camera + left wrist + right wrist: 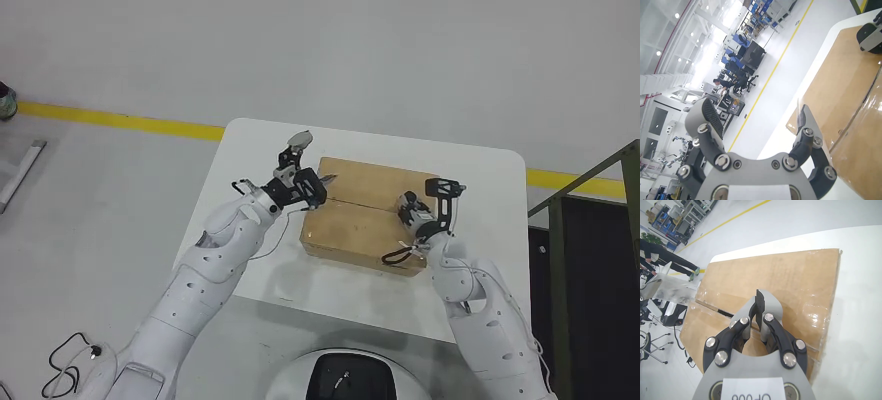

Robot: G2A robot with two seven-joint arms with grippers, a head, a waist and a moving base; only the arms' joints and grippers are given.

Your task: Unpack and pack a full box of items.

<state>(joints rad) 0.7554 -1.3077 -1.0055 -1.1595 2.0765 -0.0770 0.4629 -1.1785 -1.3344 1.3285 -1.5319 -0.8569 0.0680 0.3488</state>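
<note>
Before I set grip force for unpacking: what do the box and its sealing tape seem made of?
Box: brown cardboard, matte, likely corrugated; raw flap edges show. Tape: clear plastic film, apparently; it glints and wrinkles over the flaps.

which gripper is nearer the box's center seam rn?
Right. The right gripper, jaws shut, sits directly over the seam on top of the box. The left gripper, jaws open, straddles the box's left edge.
</note>
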